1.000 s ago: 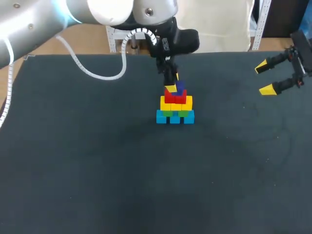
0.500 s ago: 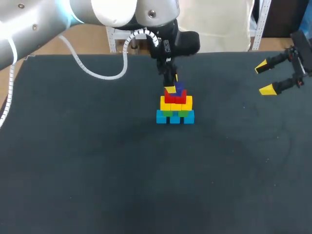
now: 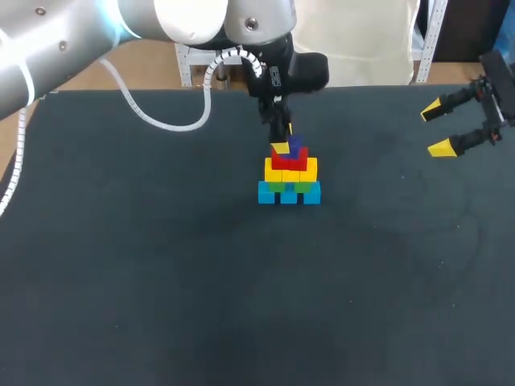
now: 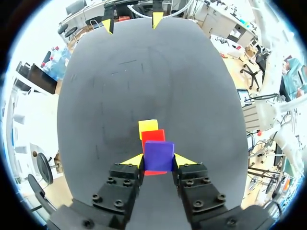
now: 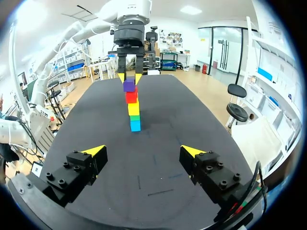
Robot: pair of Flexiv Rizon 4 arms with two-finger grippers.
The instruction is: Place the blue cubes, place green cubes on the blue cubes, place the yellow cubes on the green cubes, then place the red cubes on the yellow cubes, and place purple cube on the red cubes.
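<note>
A small pyramid stands mid-table: blue cubes (image 3: 289, 194) at the base, green cubes (image 3: 287, 186) on them, then yellow cubes (image 3: 290, 170) and red cubes (image 3: 290, 158). The purple cube (image 3: 296, 145) sits at the very top on the red cubes. My left gripper (image 3: 283, 138) comes down from above and is shut on the purple cube (image 4: 159, 155), one yellow tip against each side. In the right wrist view the stack (image 5: 134, 106) stands far ahead, with the purple cube (image 5: 128, 86) held at its top. My right gripper (image 5: 143, 151) stands open and holds nothing, hovering over the table's far right (image 3: 449, 127).
The left arm's white cable (image 3: 165, 121) hangs over the back of the dark table (image 3: 161, 273). No loose cubes lie on the surface around the stack.
The left arm's upper links have shifted slightly. The left gripper stays shut on the purple cube at the top of the stack. The right arm has not moved.
</note>
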